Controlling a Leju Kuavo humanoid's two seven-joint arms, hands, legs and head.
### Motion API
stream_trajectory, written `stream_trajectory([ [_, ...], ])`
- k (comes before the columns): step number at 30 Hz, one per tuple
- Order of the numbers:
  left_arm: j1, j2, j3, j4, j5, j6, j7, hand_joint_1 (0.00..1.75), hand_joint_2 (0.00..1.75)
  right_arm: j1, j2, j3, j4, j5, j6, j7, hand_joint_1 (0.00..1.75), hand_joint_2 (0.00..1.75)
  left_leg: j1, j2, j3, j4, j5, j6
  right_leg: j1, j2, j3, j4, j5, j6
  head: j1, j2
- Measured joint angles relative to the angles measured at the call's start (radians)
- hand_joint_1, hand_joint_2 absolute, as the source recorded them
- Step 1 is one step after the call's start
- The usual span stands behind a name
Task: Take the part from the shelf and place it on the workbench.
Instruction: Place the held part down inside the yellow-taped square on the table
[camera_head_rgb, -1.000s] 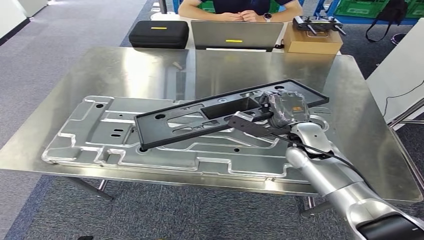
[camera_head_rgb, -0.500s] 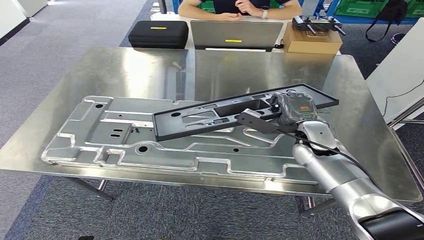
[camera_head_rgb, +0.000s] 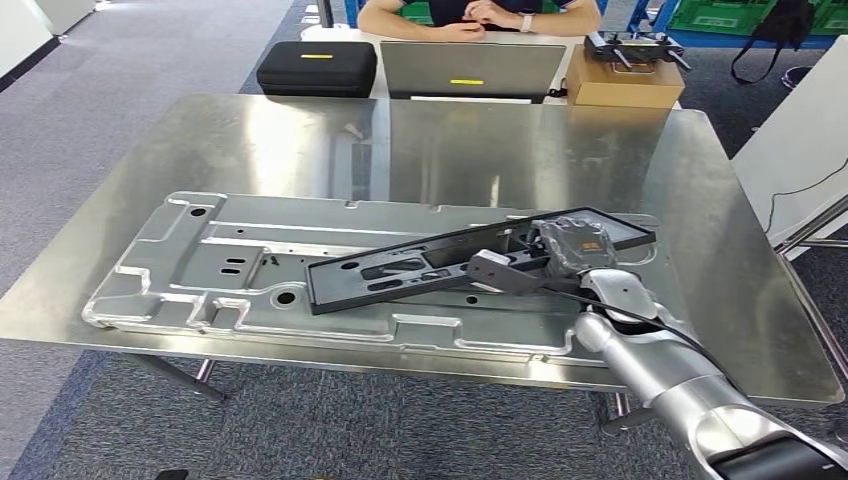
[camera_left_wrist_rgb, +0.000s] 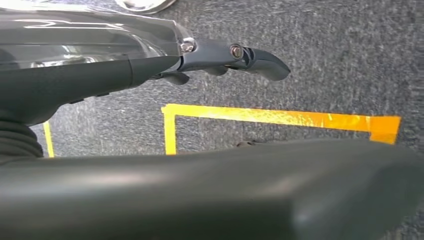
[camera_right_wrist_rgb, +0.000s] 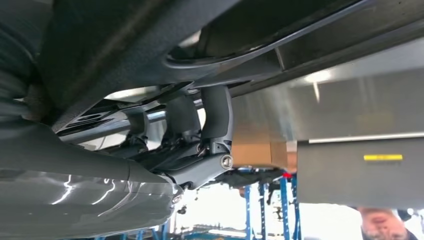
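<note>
Your right robot hand (camera_head_rgb: 575, 243) still grips the black plastic frame (camera_head_rgb: 470, 258) by its right end; it has come lower since a moment ago, its left end now resting on the stamped metal panel (camera_head_rgb: 200, 260) on the surface (camera_head_rgb: 450, 140); release looks next; left robot hand (camera_left_wrist_rgb: 235, 55) hangs empty, fingers apart.
</note>
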Motion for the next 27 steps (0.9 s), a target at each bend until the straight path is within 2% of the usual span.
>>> stream_trajectory([
  [6, 0.000, -0.001, 0.000, 0.000, 0.000, 0.012, -0.002, 0.00, 1.75, 0.007, 0.002, 0.005, 0.002, -0.011, 0.003, -0.005, 0.00, 0.00, 0.000, 0.000, 0.000, 0.000, 0.000, 0.000, 0.000, 0.000, 0.000, 0.000, 0.000, 0.000, 0.000, 0.000],
  [10, -0.001, -0.002, 0.000, 0.000, 0.000, 0.013, -0.010, 0.00, 0.00, 0.012, 0.000, 0.005, 0.001, -0.024, 0.006, -0.017, 0.00, 0.00, 0.000, 0.000, 0.001, 0.000, 0.000, 0.000, 0.000, 0.000, 0.000, 0.000, 0.000, 0.000, 0.000, 0.000],
  [27, 0.000, -0.010, 0.000, 0.000, 0.009, 0.022, 0.001, 0.00, 0.00, 0.018, -0.034, 0.005, -0.012, -0.027, 0.022, -0.043, 0.00, 0.00, 0.000, 0.000, 0.001, 0.000, 0.000, 0.000, 0.000, 0.000, 0.000, 0.000, 0.000, 0.000, 0.000, 0.000],
])
